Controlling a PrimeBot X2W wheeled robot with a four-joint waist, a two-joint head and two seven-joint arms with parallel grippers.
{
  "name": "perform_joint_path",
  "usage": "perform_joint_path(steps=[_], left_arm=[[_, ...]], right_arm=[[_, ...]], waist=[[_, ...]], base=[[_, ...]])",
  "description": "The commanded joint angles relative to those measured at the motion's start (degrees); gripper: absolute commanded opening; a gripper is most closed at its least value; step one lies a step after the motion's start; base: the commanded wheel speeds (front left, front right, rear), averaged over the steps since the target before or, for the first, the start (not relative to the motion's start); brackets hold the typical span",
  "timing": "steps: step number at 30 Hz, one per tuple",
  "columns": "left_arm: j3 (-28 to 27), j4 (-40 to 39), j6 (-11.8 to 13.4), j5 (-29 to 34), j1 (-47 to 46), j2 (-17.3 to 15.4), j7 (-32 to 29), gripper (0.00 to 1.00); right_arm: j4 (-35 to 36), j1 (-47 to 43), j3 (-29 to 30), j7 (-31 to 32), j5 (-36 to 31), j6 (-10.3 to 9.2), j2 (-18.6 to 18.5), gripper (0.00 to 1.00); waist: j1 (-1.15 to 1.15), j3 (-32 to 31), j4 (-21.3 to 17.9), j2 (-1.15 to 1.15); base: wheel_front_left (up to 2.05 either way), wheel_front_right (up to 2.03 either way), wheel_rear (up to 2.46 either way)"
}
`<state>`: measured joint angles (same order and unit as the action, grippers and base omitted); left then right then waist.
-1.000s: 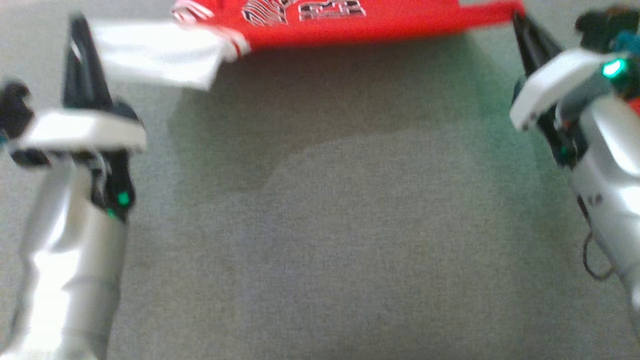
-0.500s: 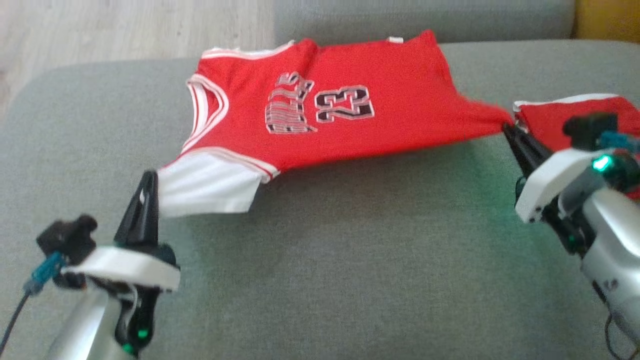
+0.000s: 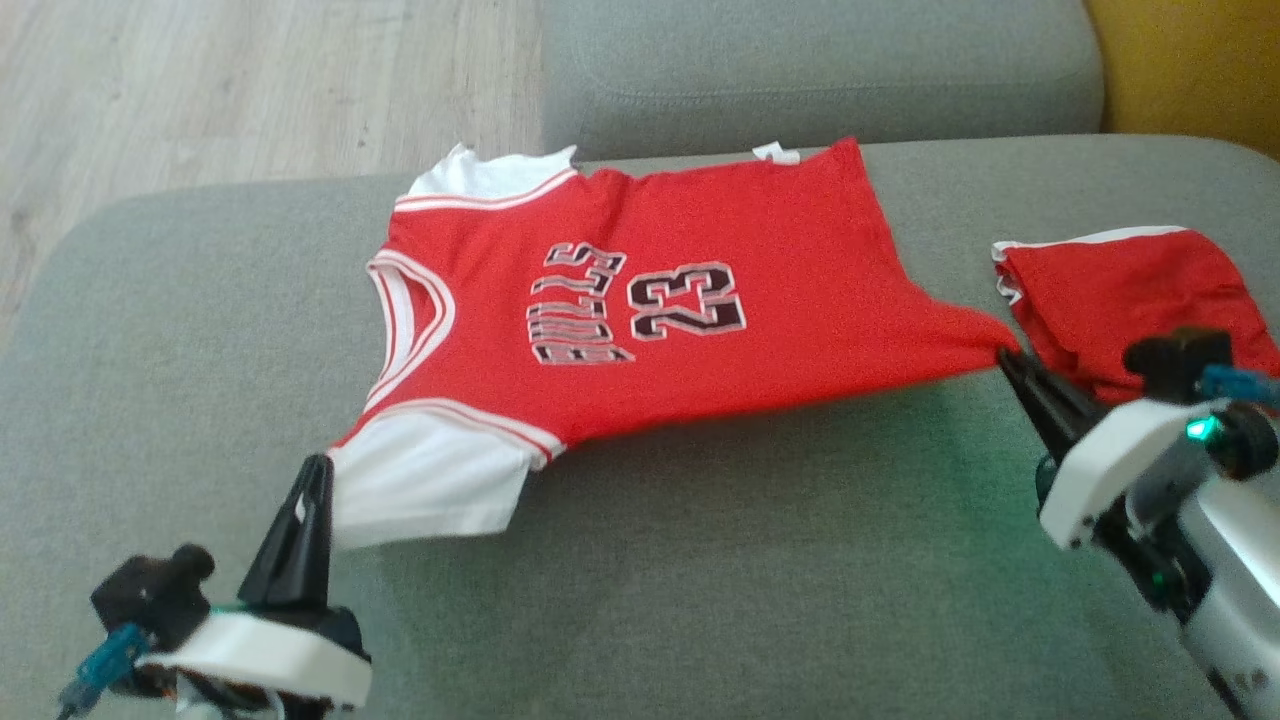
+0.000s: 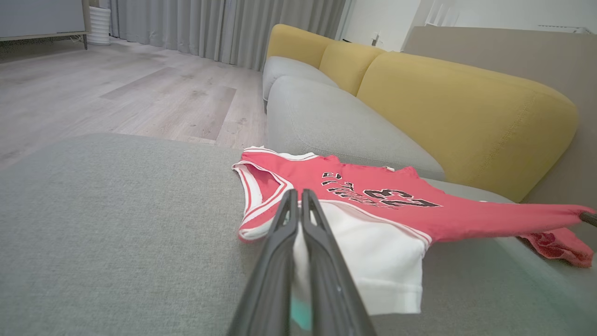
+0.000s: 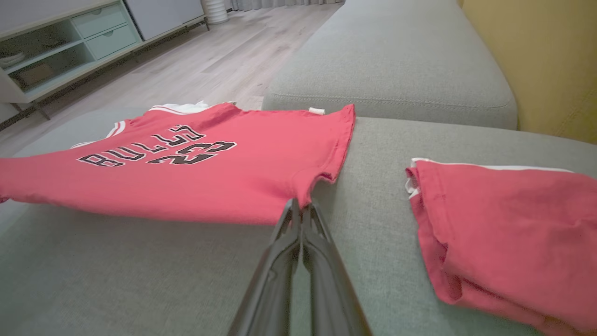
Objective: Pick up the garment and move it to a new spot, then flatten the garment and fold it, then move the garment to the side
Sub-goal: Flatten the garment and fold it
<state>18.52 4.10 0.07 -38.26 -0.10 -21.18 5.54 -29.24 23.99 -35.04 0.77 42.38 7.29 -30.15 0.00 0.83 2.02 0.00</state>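
The garment (image 3: 640,310) is a red basketball jersey with white sleeves and the number 23, spread face up over a grey sofa seat (image 3: 700,580). Its near edge is lifted and stretched between my two grippers. My left gripper (image 3: 318,465) is shut on the near white sleeve (image 4: 373,252). My right gripper (image 3: 1003,357) is shut on the near hem corner of the garment (image 5: 224,163), pulled to a point. In the wrist views each gripper (image 4: 298,193) (image 5: 299,204) has its fingers pressed together on the cloth.
A folded pair of red shorts (image 3: 1120,290) lies on the seat to the right, just behind my right gripper. A second grey cushion (image 3: 800,70) lies beyond, a yellow backrest (image 4: 457,102) to the right, wooden floor (image 3: 250,90) to the left.
The head camera has tilted up, so the whole jersey and the shorts have come into view. Both grippers keep their hold on the jersey's near edge.
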Motion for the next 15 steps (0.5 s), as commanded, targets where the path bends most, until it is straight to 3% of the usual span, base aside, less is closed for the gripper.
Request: perform_joint_path(steps=[1, 7, 15], left_arm=[[-2.22, -2.60, 0.58, 0.51, -1.30, -1.94, 0.09, 0.00], [-1.48, -5.62, 2.11, 2.18, 0.59, -2.70, -0.11, 0.00], [-1.24, -4.76, 2.22, 2.83, -2.47, -3.02, -0.65, 0.00]], right_arm=[[2.70, -0.93, 0.78, 0.40, 0.35, 0.20, -2.07, 0.00], [10.29, -7.67, 6.04, 4.07, -0.58, 0.20, -3.46, 0.00], [17.04, -11.35, 12.49, 9.30, -4.79, 0.20, -1.65, 0.00]], waist=[[0.00, -0.47, -0.12, 0.00], [0.00, -0.89, -0.04, 0.00], [0.00, 0.93, -0.18, 0.00]], base=[[0.00, 0.00, 0.00], [0.00, 0.00, 0.00], [0.00, 0.00, 0.00]])
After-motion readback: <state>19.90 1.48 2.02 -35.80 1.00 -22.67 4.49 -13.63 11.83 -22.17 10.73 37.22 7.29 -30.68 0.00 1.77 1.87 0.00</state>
